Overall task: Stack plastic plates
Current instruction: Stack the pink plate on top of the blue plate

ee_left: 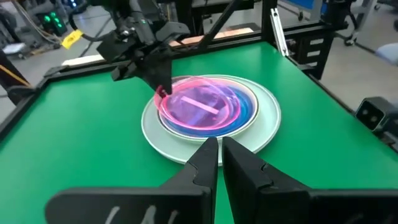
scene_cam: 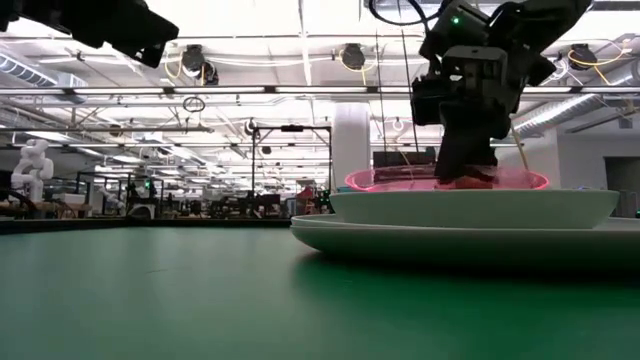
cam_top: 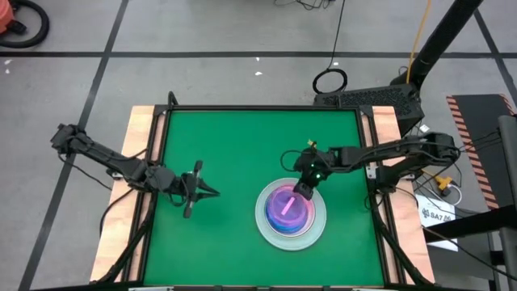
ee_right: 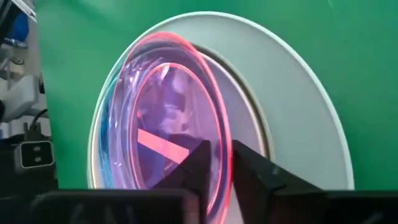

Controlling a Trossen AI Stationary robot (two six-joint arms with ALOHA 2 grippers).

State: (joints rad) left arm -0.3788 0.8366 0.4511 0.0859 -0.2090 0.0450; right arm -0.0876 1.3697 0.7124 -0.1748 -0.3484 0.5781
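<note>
Stack: I see the plastic plates (cam_top: 291, 212) piled right of the table's centre, nearer the right rail than the left.
Bottom plate: the large pale plate (ee_left: 264, 121) lies flat on the green mat (cam_top: 218, 145); its rim shows bare all round the pile.
Middle layers: a medium pale plate (scene_cam: 470, 208) sits inside the large one; a teal rim (ee_left: 249, 107) shows just under the top plate.
Top plate: the pink plate (ee_right: 180, 118) lies uppermost, its rim bright against the paler ones.
Right gripper: the right gripper (cam_top: 301, 191) stands over the far edge of the pile; I see its two fingers astride the pink rim, one inside and one outside, with a narrow gap. I cannot tell whether they pinch the rim or have let go.
Left gripper: the left gripper (cam_top: 202, 191) hovers over bare mat left of the pile, well apart from it, fingers (ee_left: 205, 165) pressed together on nothing.
Open room: I see wide bare mat to the left and behind the pile; little between the pile and the right frame rail (cam_top: 373, 162).
</note>
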